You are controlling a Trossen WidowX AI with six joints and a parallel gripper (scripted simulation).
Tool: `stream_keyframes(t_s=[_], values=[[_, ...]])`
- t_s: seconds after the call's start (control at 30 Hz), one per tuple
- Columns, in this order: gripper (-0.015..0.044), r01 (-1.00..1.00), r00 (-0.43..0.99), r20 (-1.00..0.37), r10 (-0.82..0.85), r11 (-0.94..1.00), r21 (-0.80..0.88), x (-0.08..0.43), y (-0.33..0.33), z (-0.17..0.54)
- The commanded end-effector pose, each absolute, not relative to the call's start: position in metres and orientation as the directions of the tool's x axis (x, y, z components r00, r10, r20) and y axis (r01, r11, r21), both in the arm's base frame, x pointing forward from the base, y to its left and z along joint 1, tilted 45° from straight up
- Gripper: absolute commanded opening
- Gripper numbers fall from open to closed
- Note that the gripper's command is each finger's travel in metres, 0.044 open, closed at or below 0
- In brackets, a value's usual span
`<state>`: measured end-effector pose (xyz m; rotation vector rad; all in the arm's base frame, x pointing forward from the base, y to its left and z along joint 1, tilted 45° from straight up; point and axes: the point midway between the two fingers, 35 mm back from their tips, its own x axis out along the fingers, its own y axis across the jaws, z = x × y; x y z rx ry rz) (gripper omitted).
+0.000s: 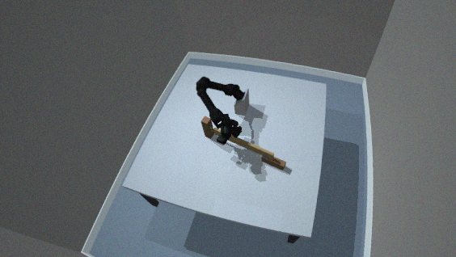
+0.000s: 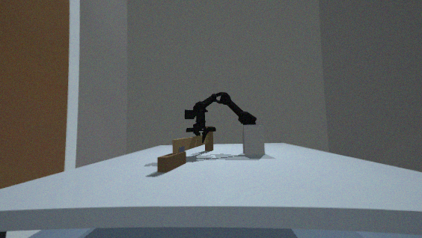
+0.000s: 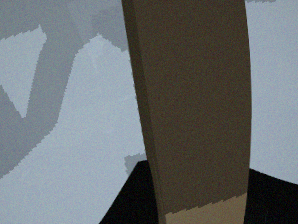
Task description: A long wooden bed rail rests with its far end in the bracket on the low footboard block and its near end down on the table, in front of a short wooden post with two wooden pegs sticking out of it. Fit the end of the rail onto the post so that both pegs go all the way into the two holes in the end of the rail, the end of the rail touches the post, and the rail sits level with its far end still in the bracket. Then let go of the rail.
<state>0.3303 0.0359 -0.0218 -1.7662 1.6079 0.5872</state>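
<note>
The long wooden rail (image 1: 251, 147) (image 2: 180, 143) (image 3: 197, 100) runs from close beside the post to the footboard block. Its far end overlaps the inner part of the low footboard block (image 1: 279, 163) (image 2: 171, 162); how it sits in the bracket is too small to tell. The wooden post (image 1: 207, 128) (image 2: 209, 141) stands upright at the rail's other end. The pegs and holes are not discernible, nor is whether rail and post touch. My gripper (image 1: 229, 136) (image 3: 171, 165) is shut on the rail near its post end, with a black finger on each side in the wrist view.
The arm's pale base block (image 1: 242, 107) (image 2: 254, 140) stands on the white table (image 1: 182, 174) (image 2: 280, 187), to one side of the rail. The arm arches from it over to the rail. Shadows of the arm fall across the table around the rail.
</note>
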Motion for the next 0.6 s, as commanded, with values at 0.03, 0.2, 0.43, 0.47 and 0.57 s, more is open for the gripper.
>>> stream_keyframes(t_s=[0.03,0.2,0.43,0.47,0.57], values=[[0.0,-0.984,0.143,-0.716,-0.684,-0.02,-0.177,0.3307,0.0344,-0.0198],[0.0,-0.984,0.143,-0.716,-0.684,-0.02,-0.177,0.3306,0.033,-0.019],[0.0,-0.984,0.143,-0.716,-0.684,-0.02,-0.177,0.3303,0.0315,-0.0174],[0.0,-0.984,0.143,-0.716,-0.684,-0.02,-0.177,0.3303,0.0313,-0.0172],[0.0,-0.984,0.143,-0.716,-0.684,-0.02,-0.177,0.3301,0.0308,-0.0163]])
